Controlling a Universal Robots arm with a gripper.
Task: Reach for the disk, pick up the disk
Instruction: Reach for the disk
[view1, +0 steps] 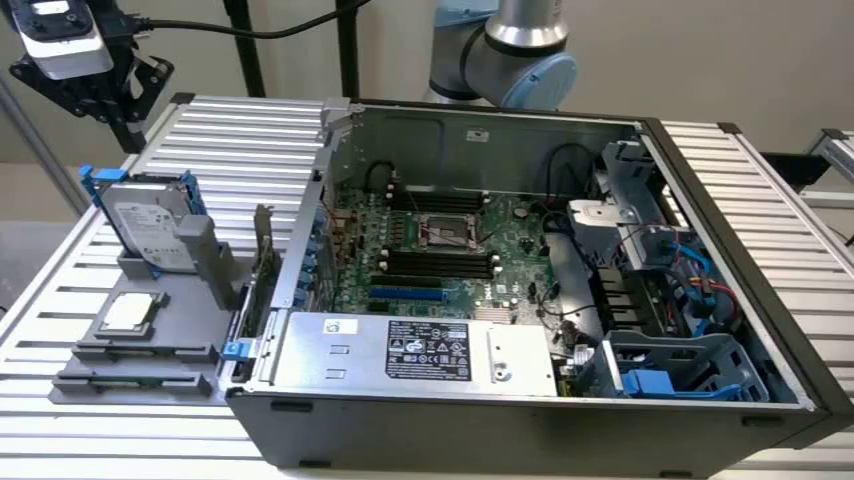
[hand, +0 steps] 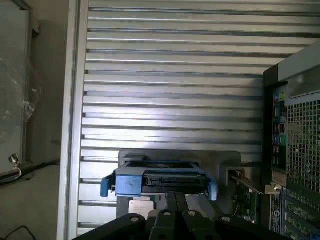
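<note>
The disk (view1: 144, 226) stands on edge in a grey holder (view1: 180, 262) at the exterior view's left, its white label facing outward between blue carrier rails. My gripper (view1: 130, 135) hangs above and behind it, well clear of its top edge, with nothing held. In the wrist view I look down on the disk (hand: 160, 179), seen edge-on with blue tabs at both ends. The gripper (hand: 175, 197) points at its middle, with the black fingers (hand: 170, 202) pressed together.
An open computer case (view1: 694, 150) takes up the middle and the exterior view's right, holding a silver box with a black label (view1: 427, 350). Its rear panel (hand: 295, 130) is close beside the disk. A small square chip (view1: 130, 312) lies on the grey fixture (view1: 134, 382). A green card (view1: 263, 250) stands between the holder and the case.
</note>
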